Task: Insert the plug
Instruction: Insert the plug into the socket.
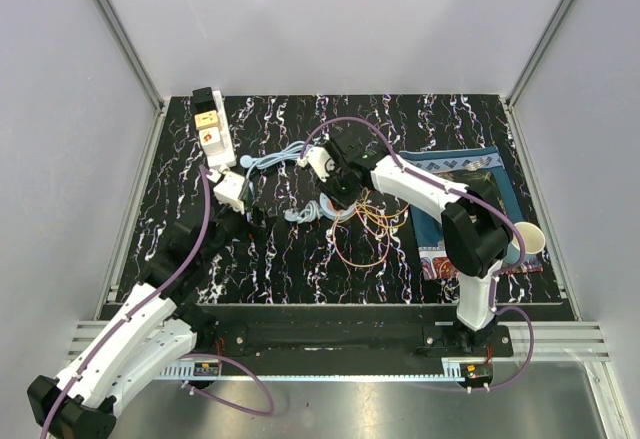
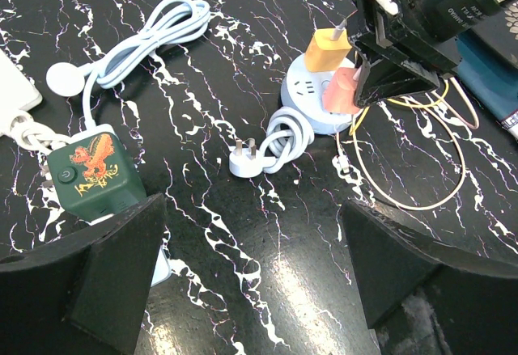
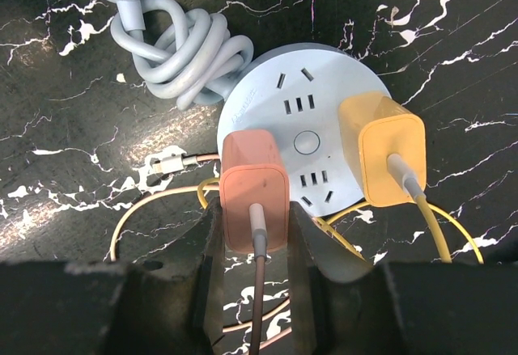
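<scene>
- Top view: the right claw (image 1: 335,196) is down in the middle of the table (image 1: 270,269), and the left claw (image 1: 248,209) hovers near it on the left. The plug is too small to read here.
- Left wrist view: the left claw is released, with wide and empty jaws. We see from the side the pink plug (image 2: 344,90) standing on the round socket hub (image 2: 303,100), beside the yellow plug (image 2: 328,48).
- Right wrist view: the right claw is grasping the pink plug on both sides, over the hub's near edge. This view shows the socket slots most clearly. How deep the prongs sit is hidden.
- We think a tilted push could jam the prongs. It could also slide the hub, because nothing holds it.
</scene>
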`<state>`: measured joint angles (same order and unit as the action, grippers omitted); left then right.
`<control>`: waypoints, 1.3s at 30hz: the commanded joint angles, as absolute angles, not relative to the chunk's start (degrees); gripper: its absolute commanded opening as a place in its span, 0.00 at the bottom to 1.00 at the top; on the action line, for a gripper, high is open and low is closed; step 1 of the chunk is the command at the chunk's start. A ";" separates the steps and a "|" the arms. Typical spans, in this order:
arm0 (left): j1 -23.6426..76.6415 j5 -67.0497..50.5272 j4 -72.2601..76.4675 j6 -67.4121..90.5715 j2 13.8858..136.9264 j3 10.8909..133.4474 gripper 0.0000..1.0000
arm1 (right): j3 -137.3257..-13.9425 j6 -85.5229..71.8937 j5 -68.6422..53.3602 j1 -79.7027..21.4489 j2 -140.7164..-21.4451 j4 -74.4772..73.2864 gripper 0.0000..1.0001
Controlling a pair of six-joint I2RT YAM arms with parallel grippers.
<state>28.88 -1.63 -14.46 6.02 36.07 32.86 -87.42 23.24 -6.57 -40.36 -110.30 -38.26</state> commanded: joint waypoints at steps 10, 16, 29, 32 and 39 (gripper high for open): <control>28.65 -0.79 -11.34 5.89 34.89 32.70 0.92 | -80.25 27.59 -2.38 -42.63 -108.28 -38.06 0.00; 28.74 -0.79 -11.34 5.89 34.89 32.78 0.92 | -81.12 29.18 -0.62 -44.47 -109.07 -37.97 0.00; 28.65 -0.79 -11.69 5.98 34.28 32.70 0.93 | -87.18 30.15 -0.26 -45.88 -115.48 -44.02 0.00; 28.65 -0.88 -11.69 5.98 34.28 32.70 0.92 | -88.94 30.32 -0.26 -45.88 -117.15 -45.52 0.00; 28.65 -0.53 -11.86 5.89 33.66 32.87 0.93 | -88.07 29.97 -0.26 -45.88 -121.11 -47.20 0.00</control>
<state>28.88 -1.63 -14.48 6.02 34.81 32.86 -91.22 30.30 2.02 -45.01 -114.37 -42.89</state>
